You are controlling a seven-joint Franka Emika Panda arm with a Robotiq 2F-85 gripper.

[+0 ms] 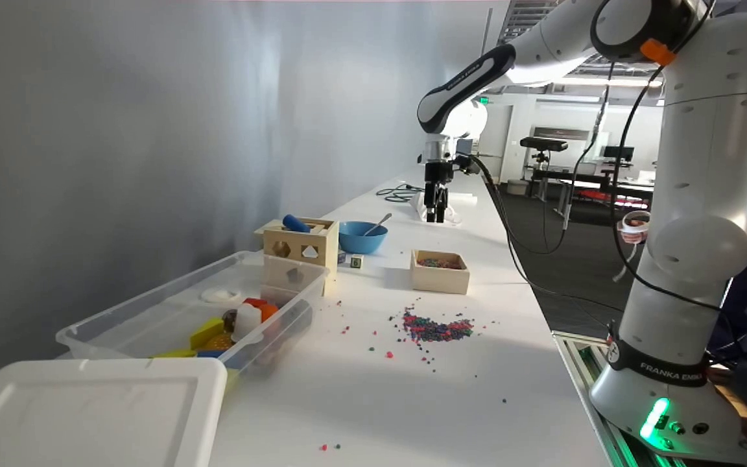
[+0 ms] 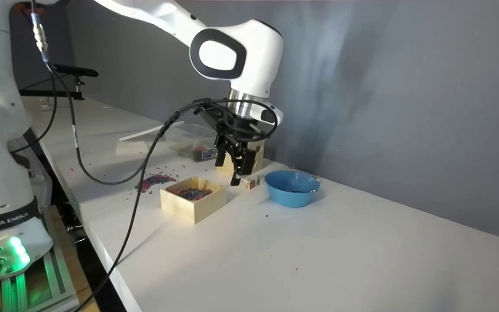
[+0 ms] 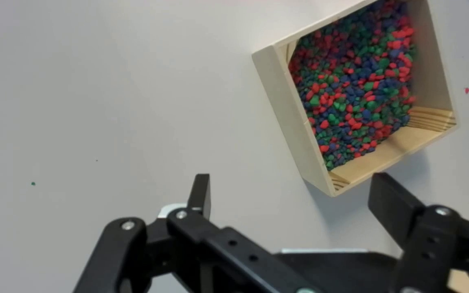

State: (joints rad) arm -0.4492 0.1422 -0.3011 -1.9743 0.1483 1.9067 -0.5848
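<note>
White table (image 1: 425, 402): laid out from near to far beside a gray wall (image 1: 153, 130), as seen in an exterior view.
White arm (image 1: 704, 175): fixed on the right there, and bent out high over the table.
Clear tub (image 1: 286, 324): put at the near left, by the wall, with bright toys (image 1: 247, 321) heaped inside.
White lid (image 1: 94, 408): placed nearer than the tub.
Shape box (image 1: 296, 240): made of wood, with holes cut in it, set just past the tub.
Wooden box (image 1: 438, 280): set to the right of the shape box, partly filled with red, green and blue pebbles (image 3: 352, 89).
Blue bowl (image 1: 362, 243): put farther away and more to the left than the wooden box, with a spoon (image 1: 378, 224) leaned on its rim.
Robot hand (image 3: 291, 187): hung above the table; its fingers (image 3: 393, 203) are spread wide, and in the wrist view the wooden box is seen past them, to the right.
Letter blocks (image 1: 356, 261): placed just beside the bowl.
Loose pebbles (image 1: 435, 327): piled nearer than the wooden box.
</note>
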